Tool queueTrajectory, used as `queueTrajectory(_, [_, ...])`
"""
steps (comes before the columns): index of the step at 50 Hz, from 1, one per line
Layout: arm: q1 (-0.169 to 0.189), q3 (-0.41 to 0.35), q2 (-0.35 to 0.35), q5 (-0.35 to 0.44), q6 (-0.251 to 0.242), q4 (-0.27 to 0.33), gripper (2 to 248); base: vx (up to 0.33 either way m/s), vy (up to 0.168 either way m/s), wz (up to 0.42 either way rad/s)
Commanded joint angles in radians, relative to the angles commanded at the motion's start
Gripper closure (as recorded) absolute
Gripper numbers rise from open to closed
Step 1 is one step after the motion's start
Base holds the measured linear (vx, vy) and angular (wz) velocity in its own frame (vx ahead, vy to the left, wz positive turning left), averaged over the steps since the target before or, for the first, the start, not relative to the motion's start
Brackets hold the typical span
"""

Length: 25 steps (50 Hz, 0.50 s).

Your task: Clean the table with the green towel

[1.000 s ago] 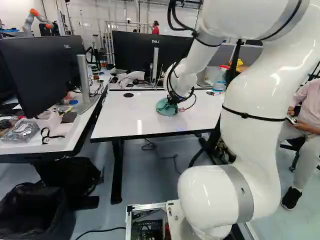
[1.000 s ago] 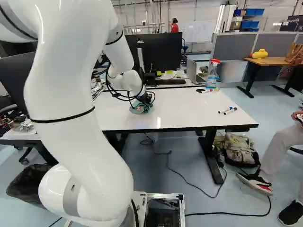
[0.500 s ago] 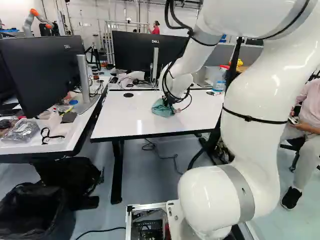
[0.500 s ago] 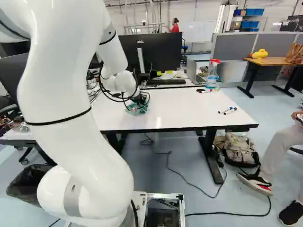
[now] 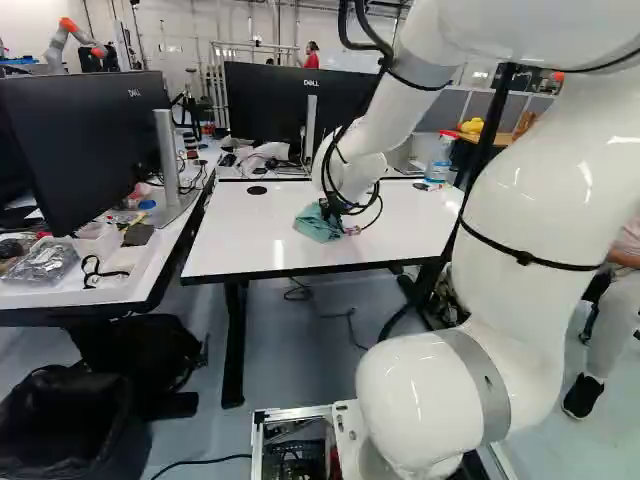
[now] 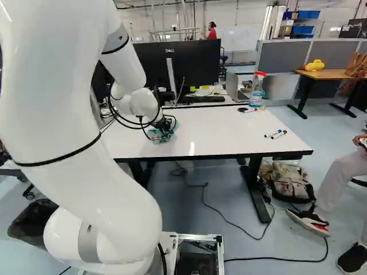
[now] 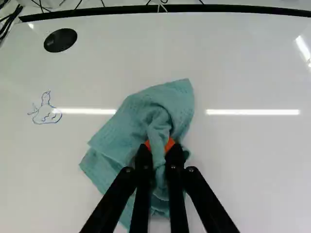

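Where the hand (image 6: 168,122) gripped the green towel (image 7: 131,126): a fold of cloth was pinched between its two fingers, with the orange pads (image 7: 170,143) pressing from both sides.
Towel look: it was a teal shade of green, with a fine texture, crumpled rather than flat, ridged at the pinch and smoother toward its outer corners.
Towel against hand: one corner pointed out far of the fingertips, while a broader part fanned to the left and ran back under the fingers toward the near side; little of it showed to the right.
Towel place: it lay on the white surface (image 6: 218,137), left of the middle as the right base view showed it, with its outer parts spread on the top.
Blue drawing: a small bird-like outline (image 7: 45,115) was on the surface, left of the towel and apart from it.
Black disc: a round cap (image 7: 60,40) sat in the top, far and left of the towel.
Spray bottle: a clear bottle (image 6: 256,91) with blue liquid and a red-and-white head stood upright at the far right.
Red marker: it (image 6: 250,110) lay just near of the bottle.
Two markers: they (image 6: 278,135) lay close together at the right of the surface.
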State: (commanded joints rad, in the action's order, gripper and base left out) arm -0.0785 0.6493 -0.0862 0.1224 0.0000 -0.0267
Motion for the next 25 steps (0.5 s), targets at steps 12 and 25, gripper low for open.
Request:
queueTrajectory(12, [-0.017, -0.061, 0.058, 0.000, 0.000, 0.000, 212, 0.000, 0.000, 0.000])
queueTrajectory(25, [-0.020, -0.130, 0.125, 0.000, 0.000, 0.000, 212, 0.000, 0.000, 0.000])
